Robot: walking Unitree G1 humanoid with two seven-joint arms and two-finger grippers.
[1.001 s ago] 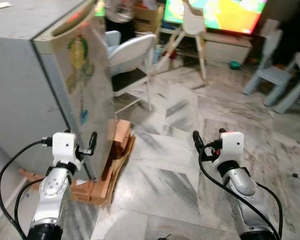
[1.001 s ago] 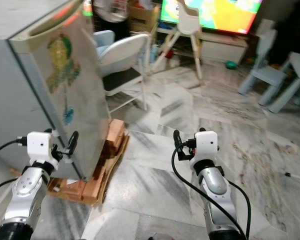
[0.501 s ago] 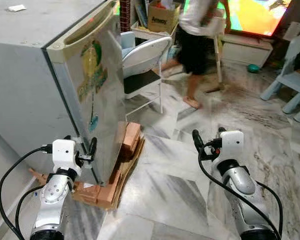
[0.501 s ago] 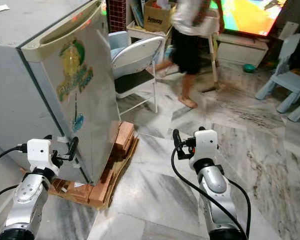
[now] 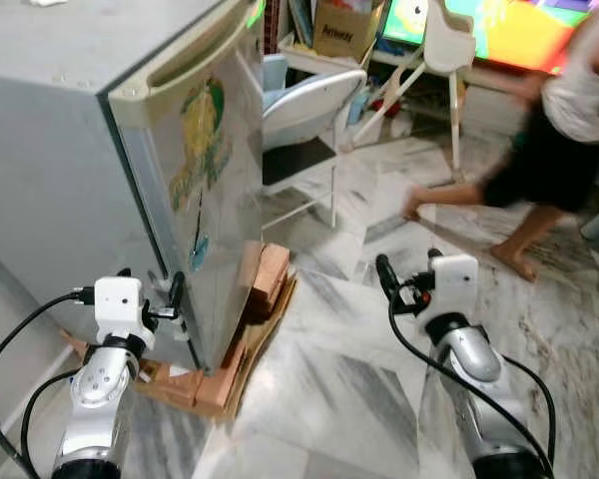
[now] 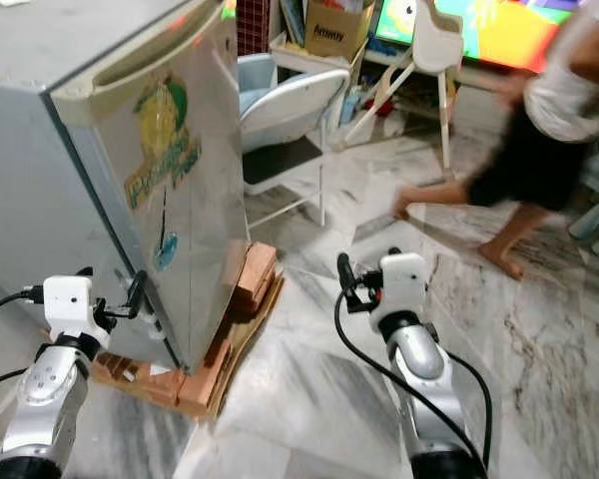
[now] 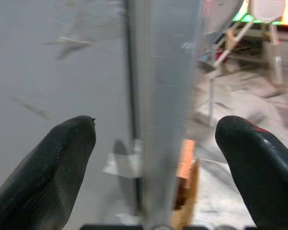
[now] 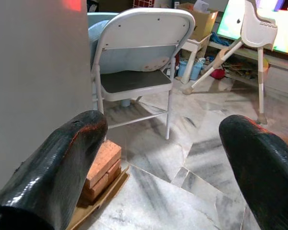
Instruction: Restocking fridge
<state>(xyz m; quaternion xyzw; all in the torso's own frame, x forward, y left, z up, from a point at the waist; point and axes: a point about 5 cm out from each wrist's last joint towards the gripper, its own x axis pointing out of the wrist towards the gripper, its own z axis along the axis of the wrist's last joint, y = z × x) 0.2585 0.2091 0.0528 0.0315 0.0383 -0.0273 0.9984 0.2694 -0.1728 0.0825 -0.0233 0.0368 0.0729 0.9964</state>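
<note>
Now the person (image 5: 564, 150) has dashed across to the right, past the folding chair (image 5: 304, 135). Left gripper (image 5: 170, 299) spreads wide, empty, at the shut fridge (image 5: 130, 170) door's edge; right gripper (image 5: 404, 284) hangs open, empty, over marble floor (image 5: 319, 389).

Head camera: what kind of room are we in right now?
Likely a home living or play room: a small fridge propped on bricks, a folding chair, a white high chair before a bright TV screen.
</note>
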